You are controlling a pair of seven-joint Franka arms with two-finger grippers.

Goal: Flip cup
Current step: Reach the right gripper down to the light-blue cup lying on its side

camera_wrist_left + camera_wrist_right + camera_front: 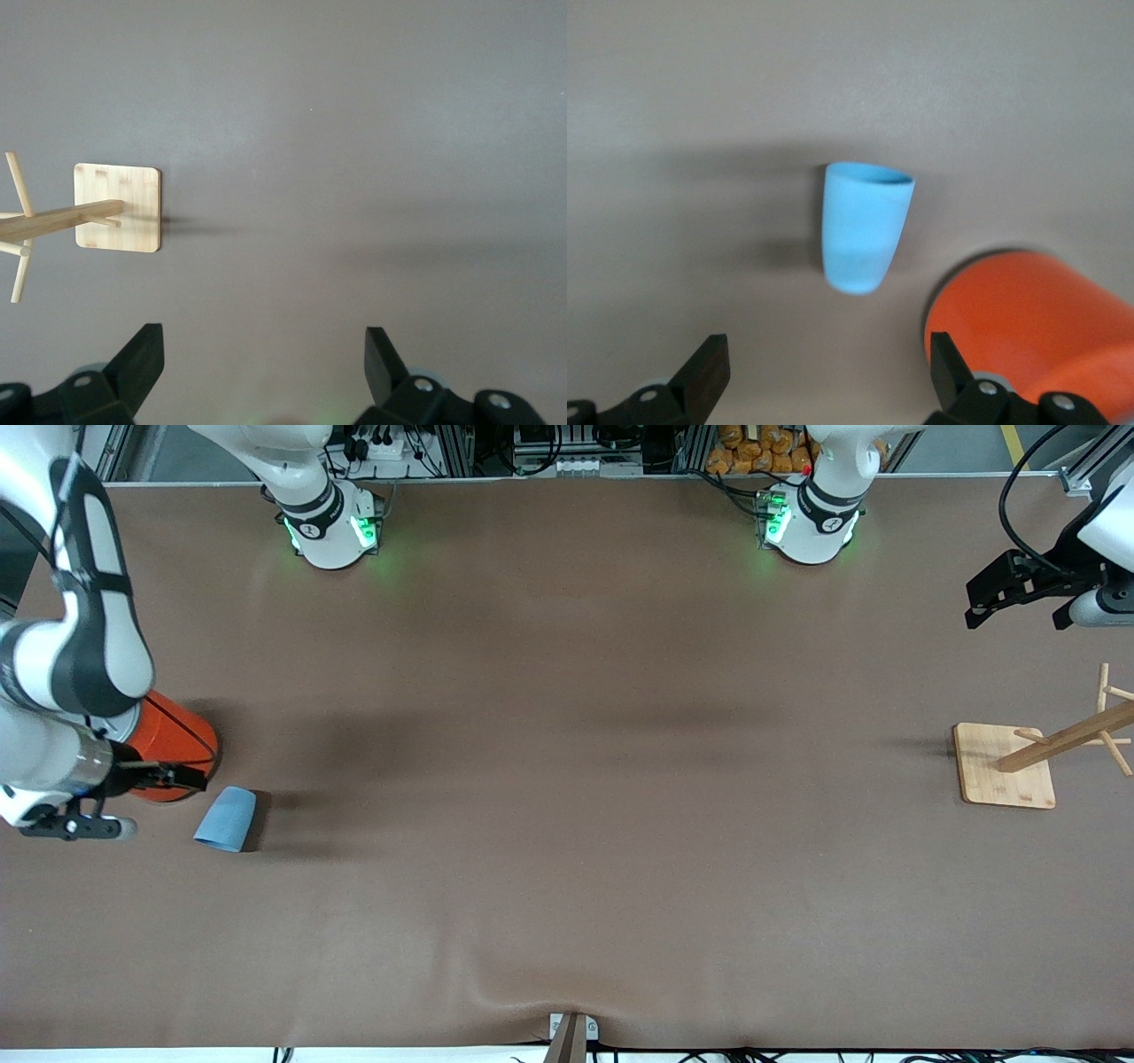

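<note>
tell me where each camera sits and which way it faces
Front view: high across the table, facing both arms' bases; shows the right end effector by the cup and can, the left end effector above the rack.
Left wrist view: on the left arm, looking down at the rack; its open fingers show.
Right wrist view: on the right arm, looking down at the cup and can; its open fingers show.
Shared: cup and can in the front and right wrist views.

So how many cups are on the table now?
1. The cup lies near the right arm's end of the table, beside the orange can and nearer to the front camera than it. Nothing suggests a hidden second one.
</note>
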